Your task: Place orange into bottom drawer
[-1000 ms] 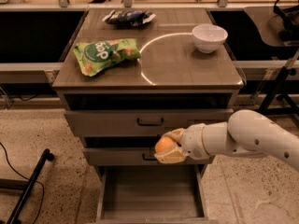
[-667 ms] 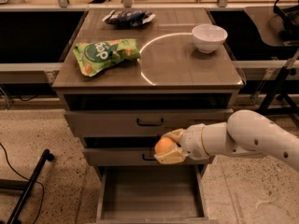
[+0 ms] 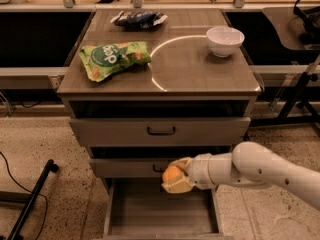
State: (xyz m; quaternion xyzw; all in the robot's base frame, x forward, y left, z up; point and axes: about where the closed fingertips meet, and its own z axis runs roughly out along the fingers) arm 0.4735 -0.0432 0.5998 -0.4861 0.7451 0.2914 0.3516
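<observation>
My gripper [image 3: 175, 176] is shut on the orange [image 3: 171, 174], a small glossy orange fruit. It reaches in from the right on a white arm and holds the fruit in front of the middle drawer [image 3: 125, 167], above the back edge of the open bottom drawer [image 3: 160, 214]. The bottom drawer is pulled out, a grey tray with a flat bare floor and side walls. The orange is above the drawer, not in it.
On the cabinet top [image 3: 200, 74] lie a green chip bag [image 3: 112, 57], a dark snack bag [image 3: 139, 18] and a white bowl [image 3: 225, 40]. The top drawer [image 3: 160, 130] is partly out. A black stand leg [image 3: 30, 199] lies on the floor at left.
The gripper with the orange has moved down toward the open bottom drawer.
</observation>
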